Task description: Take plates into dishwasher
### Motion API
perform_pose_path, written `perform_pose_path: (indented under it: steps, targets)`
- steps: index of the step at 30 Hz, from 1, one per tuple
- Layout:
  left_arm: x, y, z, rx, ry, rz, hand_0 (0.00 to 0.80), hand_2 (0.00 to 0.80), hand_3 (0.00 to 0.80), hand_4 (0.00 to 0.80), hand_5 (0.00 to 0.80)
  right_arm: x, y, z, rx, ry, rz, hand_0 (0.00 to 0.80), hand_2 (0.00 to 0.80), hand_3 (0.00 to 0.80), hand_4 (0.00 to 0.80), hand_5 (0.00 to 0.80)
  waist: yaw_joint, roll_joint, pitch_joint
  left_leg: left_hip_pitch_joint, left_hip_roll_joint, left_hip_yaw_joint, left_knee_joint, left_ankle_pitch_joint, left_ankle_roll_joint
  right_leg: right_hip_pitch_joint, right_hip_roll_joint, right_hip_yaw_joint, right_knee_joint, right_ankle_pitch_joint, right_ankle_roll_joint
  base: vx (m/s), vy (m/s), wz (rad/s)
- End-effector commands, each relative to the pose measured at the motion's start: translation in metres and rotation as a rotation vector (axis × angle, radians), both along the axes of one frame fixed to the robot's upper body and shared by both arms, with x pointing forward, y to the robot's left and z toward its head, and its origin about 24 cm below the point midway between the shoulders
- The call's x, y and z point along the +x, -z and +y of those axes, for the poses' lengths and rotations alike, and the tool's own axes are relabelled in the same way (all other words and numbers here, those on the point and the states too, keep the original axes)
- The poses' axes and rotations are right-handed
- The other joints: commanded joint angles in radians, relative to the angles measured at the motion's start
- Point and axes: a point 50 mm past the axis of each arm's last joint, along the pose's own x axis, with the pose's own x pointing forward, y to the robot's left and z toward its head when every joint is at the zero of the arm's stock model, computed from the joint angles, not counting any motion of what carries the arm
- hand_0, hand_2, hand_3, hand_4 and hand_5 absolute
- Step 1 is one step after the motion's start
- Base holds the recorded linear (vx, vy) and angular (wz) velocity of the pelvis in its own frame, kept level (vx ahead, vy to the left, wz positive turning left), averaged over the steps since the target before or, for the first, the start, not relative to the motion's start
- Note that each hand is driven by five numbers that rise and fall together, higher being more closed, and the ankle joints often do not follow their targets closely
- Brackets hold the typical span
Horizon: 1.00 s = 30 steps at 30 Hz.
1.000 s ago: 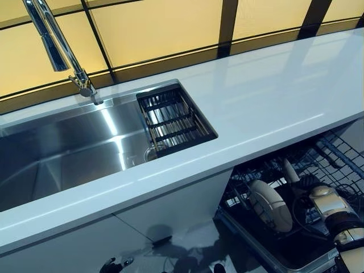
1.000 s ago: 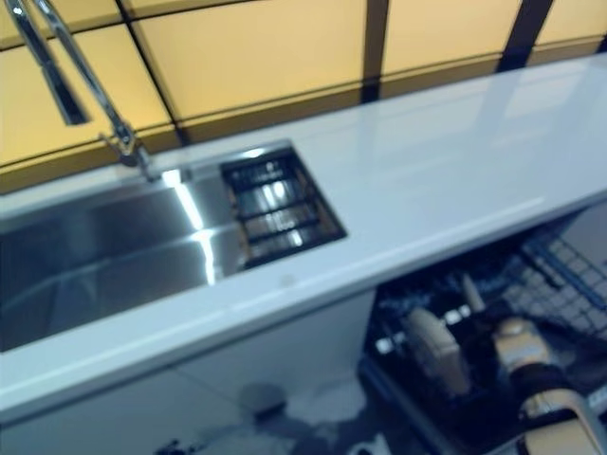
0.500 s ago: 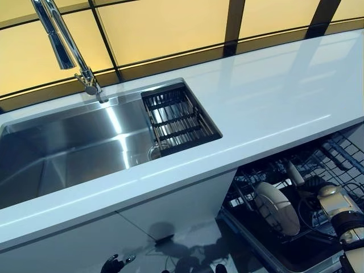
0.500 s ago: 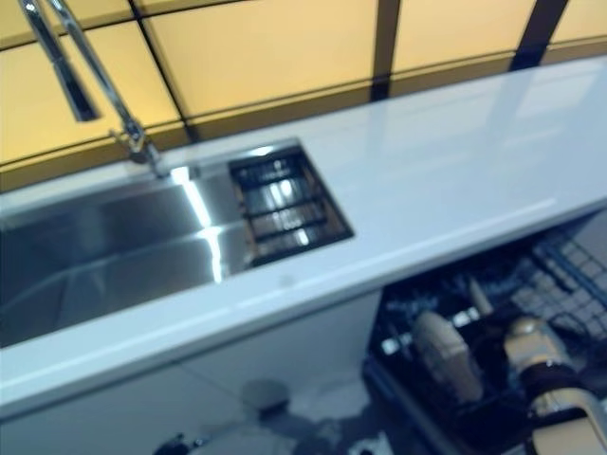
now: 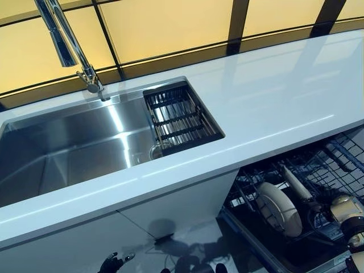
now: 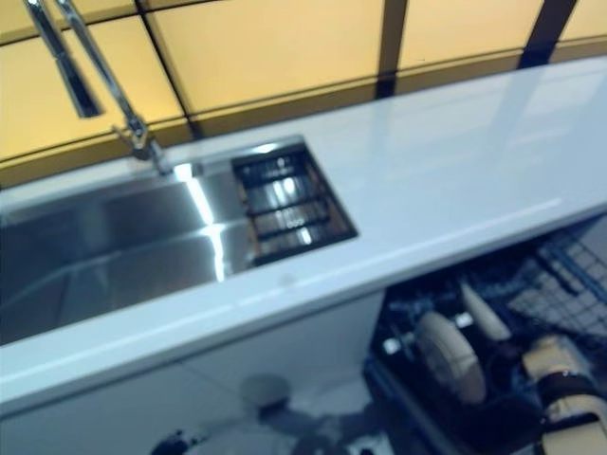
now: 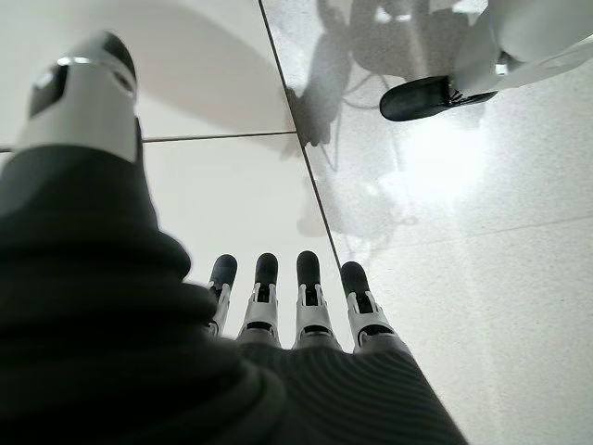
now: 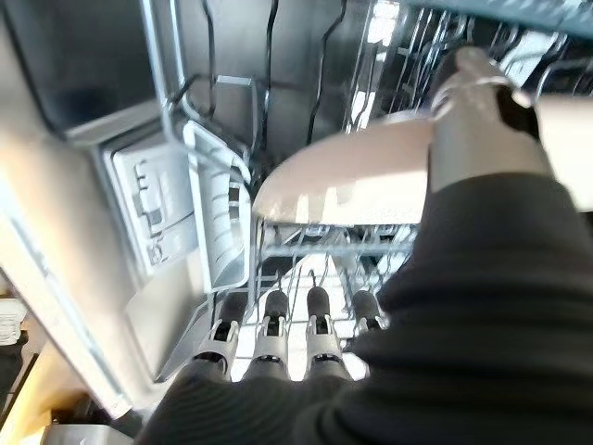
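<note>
A long white glossy countertop runs across the scene, with a rectangular stainless-steel sink sunk into its left part. A tall chrome tap rises at the sink's far edge, and a dark slatted drain basket sits in the sink's right end. Behind the counter stands a wall of amber glass panels split by dark bars.

Below the counter at the right, the dishwasher's wire rack is pulled out. Two cream round plates stand on edge in it: the nearer plate leans among the tines, and the second plate stands just beyond it to the right.

The right hand is down at the rack, to the right of the plates; its fingers are stretched out straight in a row, holding nothing. Its thumb lies across the pale face of a plate in the wrist view, though whether it touches is hard to judge.

The left hand hangs low over the pale tiled floor, fingers straight and empty.
</note>
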Motion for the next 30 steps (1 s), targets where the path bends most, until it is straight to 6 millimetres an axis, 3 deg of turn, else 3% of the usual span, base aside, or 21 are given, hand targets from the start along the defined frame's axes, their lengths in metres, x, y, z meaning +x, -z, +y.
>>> perform_pose_path:
  steps: [1, 17, 26, 30]
  targets:
    - [0.01, -0.008, 0.015, 0.077, 0.045, -0.008, 0.0, 0.0, 0.0, 0.0, 0.0, 0.001, -0.026, -0.012, -0.114, 0.004, -0.03, 0.0, 0.0, 0.0, 0.0, 0.0, 0.008, -0.071, -0.034, 0.041, -0.051, -0.024, -0.002, -0.086, 0.031, -0.046, -0.024, 0.019, 0.009, 0.042, 0.046, 0.0, 0.0, 0.0]
    - [-0.005, -0.002, 0.017, 0.084, 0.007, 0.035, 0.0, 0.0, 0.0, 0.0, 0.0, -0.002, -0.091, -0.032, -0.173, 0.02, -0.147, 0.0, 0.0, 0.0, 0.0, 0.0, -0.005, -0.134, -0.082, 0.067, -0.033, -0.008, -0.002, -0.094, 0.028, -0.019, -0.012, 0.033, 0.009, 0.037, 0.048, 0.015, 0.016, -0.01]
    - [-0.019, 0.004, 0.021, 0.092, -0.052, 0.081, 0.0, 0.0, 0.0, 0.0, 0.0, -0.008, -0.105, -0.033, -0.018, 0.024, -0.286, 0.0, 0.0, 0.0, 0.0, 0.0, -0.021, -0.172, -0.128, 0.088, -0.025, -0.001, -0.002, -0.099, 0.031, 0.004, -0.007, 0.043, 0.015, 0.034, 0.049, 0.049, 0.053, -0.06]
    - [-0.026, 0.005, 0.026, 0.114, -0.035, 0.102, 0.0, 0.0, 0.0, 0.0, 0.0, -0.025, -0.101, -0.04, -0.008, 0.063, -0.336, 0.0, 0.0, 0.0, 0.0, 0.0, -0.037, -0.182, -0.136, 0.088, -0.028, 0.004, -0.002, -0.1, 0.039, -0.001, -0.009, 0.055, 0.028, 0.04, 0.058, 0.033, 0.05, -0.04]
